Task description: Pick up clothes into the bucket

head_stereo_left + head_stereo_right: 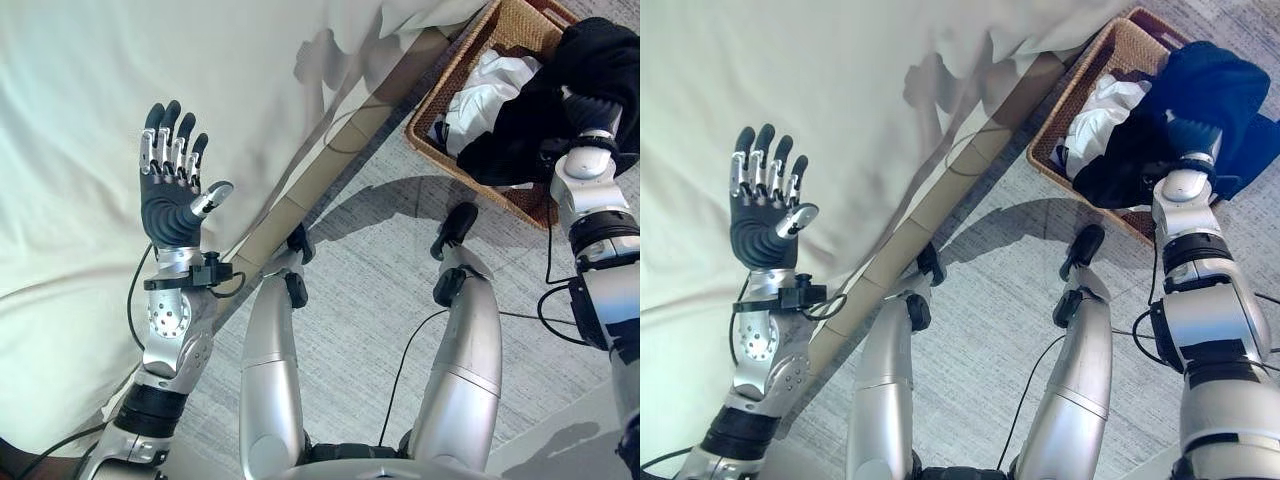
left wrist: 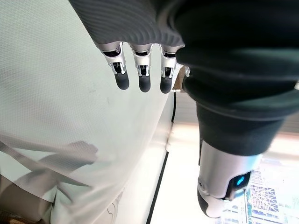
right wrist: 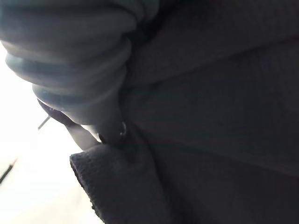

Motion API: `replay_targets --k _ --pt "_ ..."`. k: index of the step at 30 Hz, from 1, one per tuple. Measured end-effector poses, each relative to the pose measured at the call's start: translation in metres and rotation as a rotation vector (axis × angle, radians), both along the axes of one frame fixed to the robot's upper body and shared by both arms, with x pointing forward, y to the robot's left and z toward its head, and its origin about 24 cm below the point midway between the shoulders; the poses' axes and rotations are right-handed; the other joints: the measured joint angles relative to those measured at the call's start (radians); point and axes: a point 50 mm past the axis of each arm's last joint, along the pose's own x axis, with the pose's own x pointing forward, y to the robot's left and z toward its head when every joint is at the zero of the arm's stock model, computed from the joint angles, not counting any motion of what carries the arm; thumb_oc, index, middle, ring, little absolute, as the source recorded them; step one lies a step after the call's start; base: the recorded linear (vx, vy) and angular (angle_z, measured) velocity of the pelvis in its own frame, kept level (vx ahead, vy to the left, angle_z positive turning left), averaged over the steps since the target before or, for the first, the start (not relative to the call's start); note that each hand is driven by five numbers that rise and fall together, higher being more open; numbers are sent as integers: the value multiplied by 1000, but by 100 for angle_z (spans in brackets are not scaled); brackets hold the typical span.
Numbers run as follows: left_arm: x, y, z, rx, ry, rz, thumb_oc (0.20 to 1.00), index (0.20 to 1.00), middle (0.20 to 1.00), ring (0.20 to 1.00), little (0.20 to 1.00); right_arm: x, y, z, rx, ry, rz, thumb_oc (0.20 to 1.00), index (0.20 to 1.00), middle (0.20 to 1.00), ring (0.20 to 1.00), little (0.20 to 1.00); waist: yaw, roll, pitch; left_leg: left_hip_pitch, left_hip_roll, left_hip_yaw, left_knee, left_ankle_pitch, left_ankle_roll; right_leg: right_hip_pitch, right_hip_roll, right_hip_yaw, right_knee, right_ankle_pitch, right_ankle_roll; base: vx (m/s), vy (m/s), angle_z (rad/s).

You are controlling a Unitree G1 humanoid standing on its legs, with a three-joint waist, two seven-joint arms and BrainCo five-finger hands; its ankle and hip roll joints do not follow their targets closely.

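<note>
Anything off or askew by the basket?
The dark navy garment isn't fully in the woven wicker basket: it is draped over the right hand and spills past the rim. White cloth lies inside. Left hand is raised, open.

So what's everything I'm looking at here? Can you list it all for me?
Wicker basket: one, brown, on the floor at the robot's front right.
Dark garment: one, navy to black, draped over the basket and over the right hand.
White clothing: one bundle, white, inside the basket.
Bed sheet: one, cream, covering the bed on the robot's left.
Floor: grey, carpeted.
Left hand: raised over the sheet, fingers straight, holding nothing.
Right hand: at the basket, fingers buried in the dark garment.
</note>
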Motion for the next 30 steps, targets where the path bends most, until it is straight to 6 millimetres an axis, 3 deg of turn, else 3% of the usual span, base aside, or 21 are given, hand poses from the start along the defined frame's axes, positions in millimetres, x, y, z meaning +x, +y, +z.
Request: replay_targets --k 8,15,30 --pt "2 -1 6 -4 -21 -2 1000 1000 1000 1000 1000 1 -1 -5 -84 82 -32 200 200 200 200 200 2 0 0 -1 -1 -1 -2 0 0 0 0 0 1 -1 -1 0 0 0" --pt "2 -2 7 -4 -27 -3 1000 1000 1000 1000 1000 7 12 -7 -379 202 -20 200 200 200 200 200 -2 0 0 -3 0 -1 -2 0 0 -3 1 0 0 -1 -1 0 0 0" --pt "4 -1 12 -6 -49 2 1000 1000 1000 1000 1000 14 34 11 -635 228 0 200 200 200 200 200 1 0 0 -15 0 -6 5 3 -4 -14 1 0 9 1 1 0 0 0"
